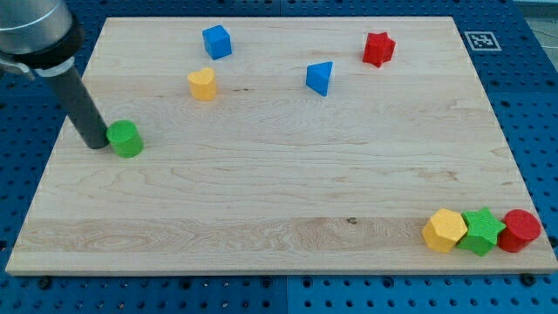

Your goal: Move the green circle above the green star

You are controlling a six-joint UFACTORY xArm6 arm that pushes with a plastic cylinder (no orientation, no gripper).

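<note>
My tip point(95, 145) rested on the board point(279, 174) at its left side, touching or all but touching the left face of the green circle point(125, 139). The rod rose from there toward the upper left of the view, where the arm's grey body filled the corner. The rod ended plain, with no jaws to open or close, and it held nothing.

The green circle stood upright near the board's left edge, about halfway between the far and near sides. The green star point(482, 231) lay far from it, in the near right corner, well apart across almost the whole width of the board. The star sat in a tight row of three: the yellow hexagon point(445, 230) touched it on the left and the red circle point(520, 230) touched it on the right, close to the board's right edge.

Four other blocks stood in the far half. The blue cube point(217, 41) was farthest, left of centre. The yellow block point(202, 84), of a rounded, heart-like shape, stood just nearer and slightly left of the cube. The blue triangle point(320, 78) was near the middle, and the red star point(378, 49) stood to its right, further back. All four were well apart from my tip and from the green circle.
</note>
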